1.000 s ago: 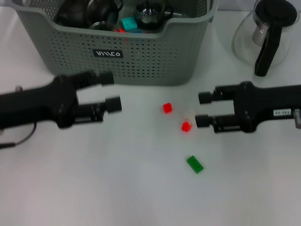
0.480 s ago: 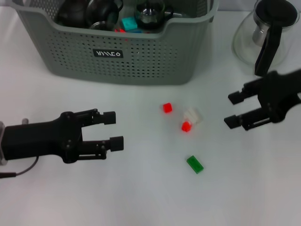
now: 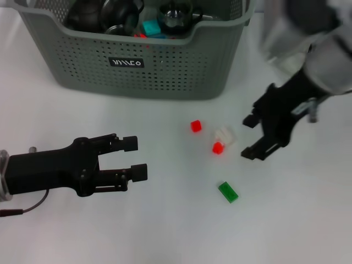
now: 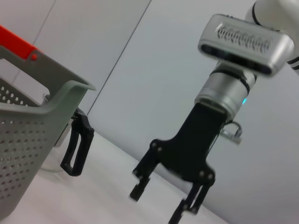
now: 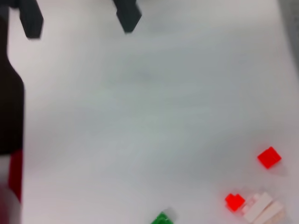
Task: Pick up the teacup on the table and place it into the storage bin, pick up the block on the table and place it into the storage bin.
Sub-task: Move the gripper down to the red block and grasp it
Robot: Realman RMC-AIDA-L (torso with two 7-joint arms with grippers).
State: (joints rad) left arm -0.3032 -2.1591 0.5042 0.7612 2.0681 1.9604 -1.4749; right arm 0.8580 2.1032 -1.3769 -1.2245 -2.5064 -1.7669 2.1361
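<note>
The grey-green storage bin (image 3: 165, 66) stands at the back, with dark teapots (image 3: 118, 14) and a teal block (image 3: 150, 27) inside. On the table lie two red blocks (image 3: 196, 126) (image 3: 218, 147), a white block (image 3: 225, 135) and a green block (image 3: 228, 192). My right gripper (image 3: 248, 137) hangs open and tilted just right of the white and red blocks, holding nothing. Lower left, my left gripper (image 3: 135, 159) is open and empty, well left of the blocks. The right wrist view shows the same red blocks (image 5: 269, 157) (image 5: 234, 201), the white one (image 5: 261, 209) and the green one (image 5: 162, 218).
The right arm's white casing (image 3: 297, 27) covers the table's back right corner. In the left wrist view the right gripper (image 4: 156, 205) hangs beyond the bin (image 4: 28, 135), with a black teapot handle (image 4: 77, 149) beside the bin.
The right gripper pulled away to the right, then swung back left and tilted beside the white and red blocks. The left gripper drew back from the bin toward the table's near left.
</note>
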